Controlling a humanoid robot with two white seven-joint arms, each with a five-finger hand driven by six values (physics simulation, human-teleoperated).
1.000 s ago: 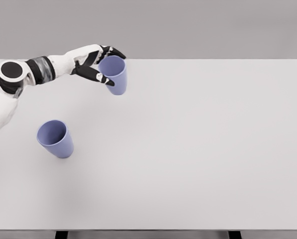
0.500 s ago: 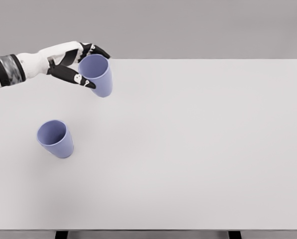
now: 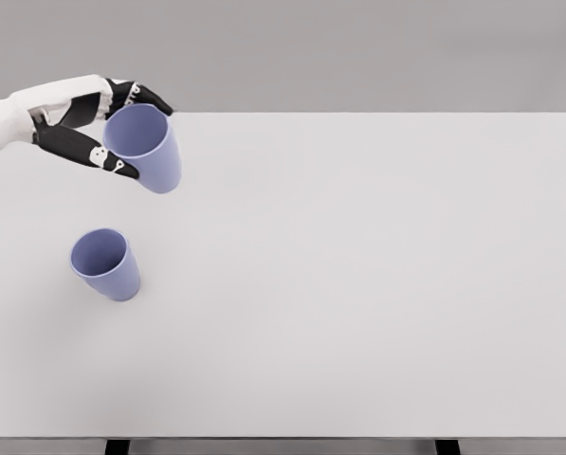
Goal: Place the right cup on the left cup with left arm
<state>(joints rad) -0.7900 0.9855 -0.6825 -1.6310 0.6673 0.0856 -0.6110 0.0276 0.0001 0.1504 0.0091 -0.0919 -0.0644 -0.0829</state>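
Note:
Two matching lavender-blue cups show in the head view. One cup stands upright on the white table at the left. The other cup hangs in the air above and slightly right of it, tilted with its mouth toward the camera. My left hand is shut on this raised cup, black fingers wrapped around its rim and side from the left. The white left forearm enters from the left edge. The right arm is out of view.
The table's far edge runs just behind the raised cup. Two dark table legs show below the front edge.
My left hand has carried the held cup leftward and a little lower, from near the table's back edge toward the spot above the standing cup. The standing cup has not moved.

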